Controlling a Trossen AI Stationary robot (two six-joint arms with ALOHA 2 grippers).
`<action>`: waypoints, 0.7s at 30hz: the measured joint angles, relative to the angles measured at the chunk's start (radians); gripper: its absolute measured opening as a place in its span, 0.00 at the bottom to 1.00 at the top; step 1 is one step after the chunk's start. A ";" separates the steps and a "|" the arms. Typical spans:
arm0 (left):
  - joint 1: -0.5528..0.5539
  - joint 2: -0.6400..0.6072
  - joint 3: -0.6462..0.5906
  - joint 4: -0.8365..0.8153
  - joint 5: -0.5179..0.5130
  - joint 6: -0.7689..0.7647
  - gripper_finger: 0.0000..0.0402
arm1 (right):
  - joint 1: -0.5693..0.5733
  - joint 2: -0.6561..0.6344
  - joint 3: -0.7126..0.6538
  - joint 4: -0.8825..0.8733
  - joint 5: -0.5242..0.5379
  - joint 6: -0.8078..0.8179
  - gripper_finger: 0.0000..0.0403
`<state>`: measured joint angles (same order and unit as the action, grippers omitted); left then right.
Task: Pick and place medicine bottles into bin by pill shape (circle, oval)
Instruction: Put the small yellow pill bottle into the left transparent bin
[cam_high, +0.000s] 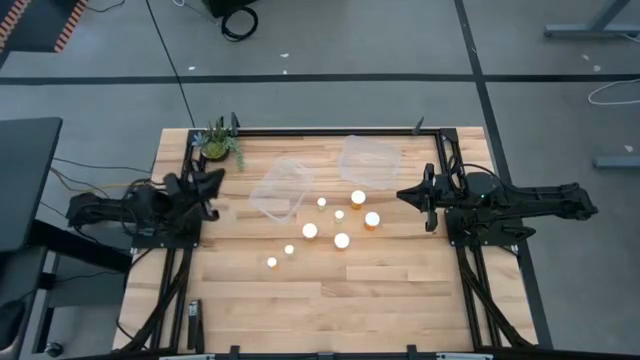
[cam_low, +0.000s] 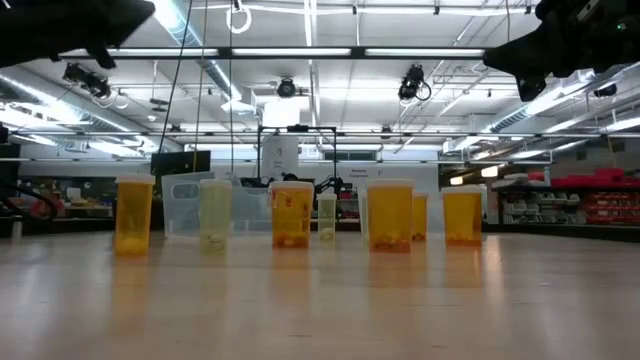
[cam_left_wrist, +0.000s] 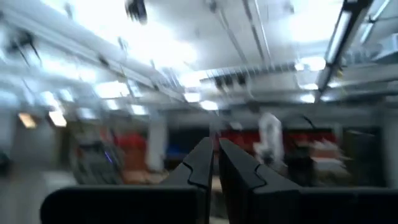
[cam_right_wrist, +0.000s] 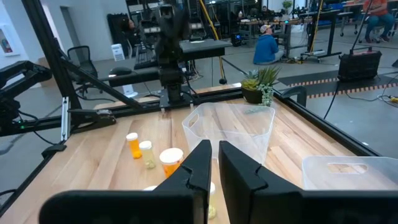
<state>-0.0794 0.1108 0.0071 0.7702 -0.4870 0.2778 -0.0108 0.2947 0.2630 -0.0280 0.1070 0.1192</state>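
Several orange medicine bottles (cam_high: 339, 214) with white caps stand upright on their bases, scattered over the middle of the wooden table; the low view shows them in a row (cam_low: 291, 213). Two clear plastic bins stand behind them, one (cam_high: 283, 188) left of the other (cam_high: 370, 160). My left gripper (cam_high: 215, 183) hovers shut at the table's left edge, tipped upward toward the ceiling (cam_left_wrist: 215, 155). My right gripper (cam_high: 405, 196) hovers shut and level at the right side, pointing across the bottles (cam_right_wrist: 214, 155). Neither holds anything.
A small green potted plant (cam_high: 218, 143) stands at the far left corner. A black frame (cam_high: 330, 130) runs along the table's far edge and sides. Bare wood (cam_high: 330, 300) lies between the bottles and the near edge. A person (cam_right_wrist: 268, 46) sits in the room beyond.
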 joint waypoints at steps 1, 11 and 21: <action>0.000 0.000 0.000 0.044 0.000 0.037 0.08 | 0.000 0.000 0.000 0.000 0.000 0.000 0.09; -0.001 0.000 0.000 0.078 0.013 -0.034 0.05 | 0.000 0.000 0.000 0.000 0.000 0.000 0.09; -0.001 0.000 0.000 0.052 0.013 -0.110 0.04 | 0.000 0.000 0.000 0.000 0.000 0.000 0.09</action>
<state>-0.0807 0.1108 0.0067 0.8227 -0.4744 0.1675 -0.0105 0.2947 0.2630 -0.0280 0.1074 0.1192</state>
